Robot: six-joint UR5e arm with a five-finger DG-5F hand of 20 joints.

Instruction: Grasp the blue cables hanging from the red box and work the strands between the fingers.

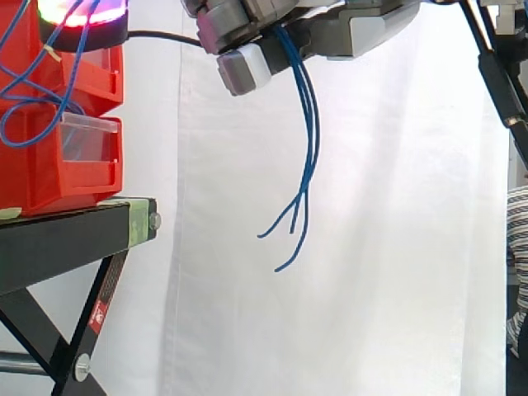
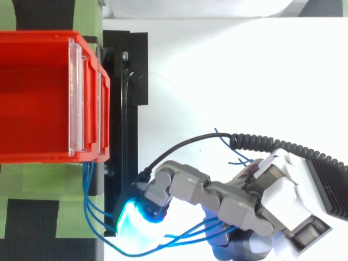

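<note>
Grey robot hand (image 2: 239, 209) clenches thin blue cable strands (image 1: 314, 157) that hang below it; they look light, limp and slippery, best pinched close under it

Thin blue cables (image 1: 310, 148), pinched in the hand (image 2: 239, 209)
Strands run from the red box (image 2: 38, 98) into the hand; loose ends dangle beneath it, splayed apart.

Found no legible words, numbers or brand marks. Noticed one label only: a small red sticker (image 1: 99, 314) with pale print, stuck on the slanted leg of the black stand (image 1: 58, 247) beneath the red bins (image 1: 49, 173), seen in the side view. Cannot read its print, too small to make out.
</note>
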